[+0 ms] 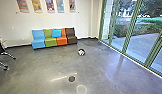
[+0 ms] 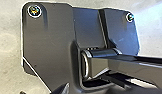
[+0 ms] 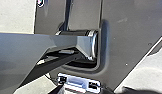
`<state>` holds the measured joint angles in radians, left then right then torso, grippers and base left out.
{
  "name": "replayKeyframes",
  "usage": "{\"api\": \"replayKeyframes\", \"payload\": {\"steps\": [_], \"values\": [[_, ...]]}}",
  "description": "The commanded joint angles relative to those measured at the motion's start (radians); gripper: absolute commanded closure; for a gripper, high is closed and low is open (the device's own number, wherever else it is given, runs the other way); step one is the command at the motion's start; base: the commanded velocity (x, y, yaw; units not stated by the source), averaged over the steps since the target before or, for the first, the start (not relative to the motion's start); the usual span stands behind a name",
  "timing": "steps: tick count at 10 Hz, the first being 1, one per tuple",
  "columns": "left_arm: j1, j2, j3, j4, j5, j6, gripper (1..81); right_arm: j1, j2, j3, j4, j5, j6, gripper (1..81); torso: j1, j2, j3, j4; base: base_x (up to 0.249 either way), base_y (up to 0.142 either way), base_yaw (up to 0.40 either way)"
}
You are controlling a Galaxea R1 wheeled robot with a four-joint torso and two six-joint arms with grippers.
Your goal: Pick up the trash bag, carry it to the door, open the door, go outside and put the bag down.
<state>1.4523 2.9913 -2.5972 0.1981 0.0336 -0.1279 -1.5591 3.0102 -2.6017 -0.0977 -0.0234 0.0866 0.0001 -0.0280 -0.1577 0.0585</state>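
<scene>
Tall glass doors and panels in green frames (image 1: 133,27) run along the right side of the head view, with a paved yard (image 1: 144,45) and plants behind the glass. Dark parts at the bottom edge of the left wrist view seem to belong to my left gripper (image 2: 61,90). Similar dark parts low in the right wrist view seem to be of my right gripper (image 3: 137,90). Whether either one holds anything I cannot tell.
A row of blue, green, orange and brown seats (image 1: 50,41) stands against the far wall. A black-and-white ball (image 1: 81,52) lies on the grey floor (image 1: 44,65). Part of a dark wheeled chair (image 1: 1,53) is at the left edge. Posters hang above the seats.
</scene>
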Motion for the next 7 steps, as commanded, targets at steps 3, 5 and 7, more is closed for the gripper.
{"api": "replayKeyframes", "payload": {"steps": [3,5,7], "values": [[-0.030,-0.007,0.006,-0.003,0.063,0.002,1.0,0.020,0.009,0.016,0.001,-0.064,-0.001,1.0,0.000,0.000,0.000,0.000,0.142,0.000,0.000],[-0.030,-0.009,0.006,-0.005,0.061,0.002,1.0,0.017,0.009,0.014,0.004,-0.064,-0.001,1.0,0.000,0.000,0.000,0.000,0.147,0.000,0.000],[-0.030,-0.006,0.006,-0.002,0.061,0.004,1.0,0.009,0.011,0.017,0.009,-0.061,0.002,1.0,0.000,0.000,0.000,0.000,0.158,0.000,0.000]]}}
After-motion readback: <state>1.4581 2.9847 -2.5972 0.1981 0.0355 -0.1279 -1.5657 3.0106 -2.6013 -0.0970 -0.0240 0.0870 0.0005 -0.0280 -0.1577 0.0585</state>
